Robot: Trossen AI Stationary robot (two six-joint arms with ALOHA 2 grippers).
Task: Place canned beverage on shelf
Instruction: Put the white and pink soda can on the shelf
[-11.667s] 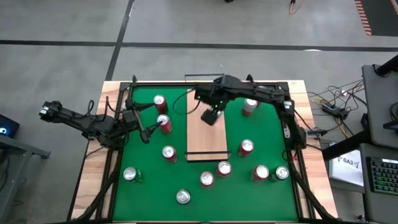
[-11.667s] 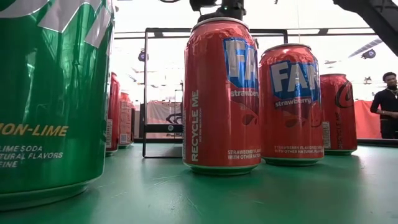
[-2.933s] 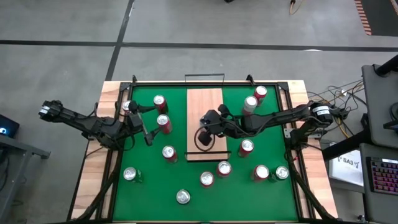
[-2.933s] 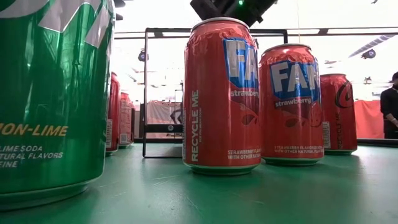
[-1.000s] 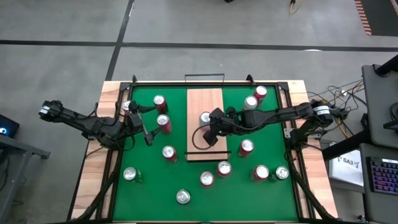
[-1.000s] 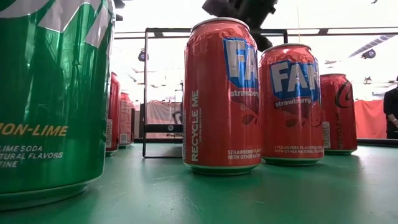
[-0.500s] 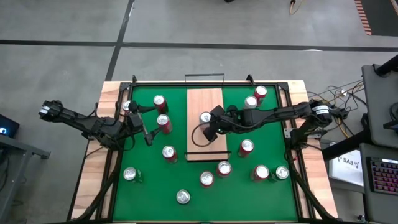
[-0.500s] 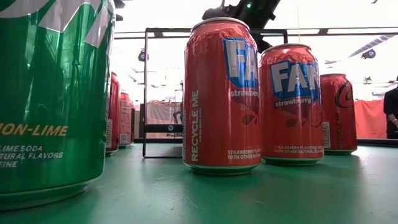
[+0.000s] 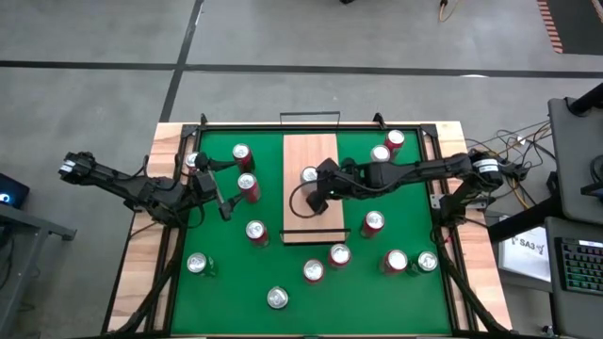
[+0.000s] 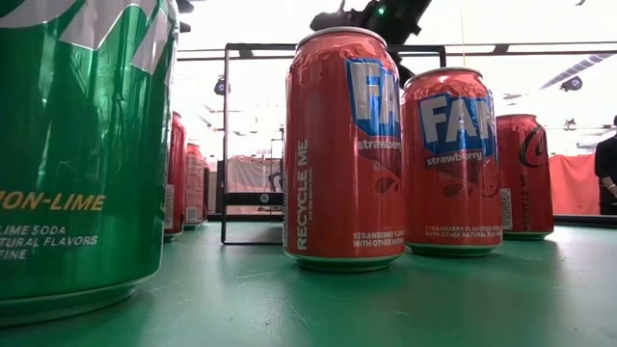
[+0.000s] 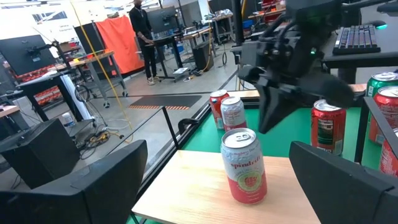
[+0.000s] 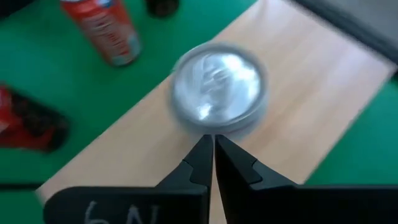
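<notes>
A red and white can (image 9: pixel 309 176) stands upright on its base on the pale wood shelf (image 9: pixel 312 224) at mid-table. Its silver top (image 12: pixel 219 87) shows in the upper middle of the right wrist view. My right gripper (image 9: pixel 317 200) hangs shut, slanting down just above and to the near side of the can, with its tips (image 12: pixel 213 142) by the rim; I see no touch. In the left wrist view that gripper (image 11: pixel 266 121) shows dark behind the can (image 11: pixel 244 165). My left gripper (image 9: pixel 221 198) waits open at the table's left, level, facing the shelf (image 11: pixel 186 186).
Several red and green cans stand on the green mat around the shelf: some to its left (image 9: pixel 250 186), a pair at the far right (image 9: pixel 380 155), a row near the front (image 9: pixel 339 254). Close to the low camera stand a green can (image 10: pixel 77 145) and red cans (image 10: pixel 347 145).
</notes>
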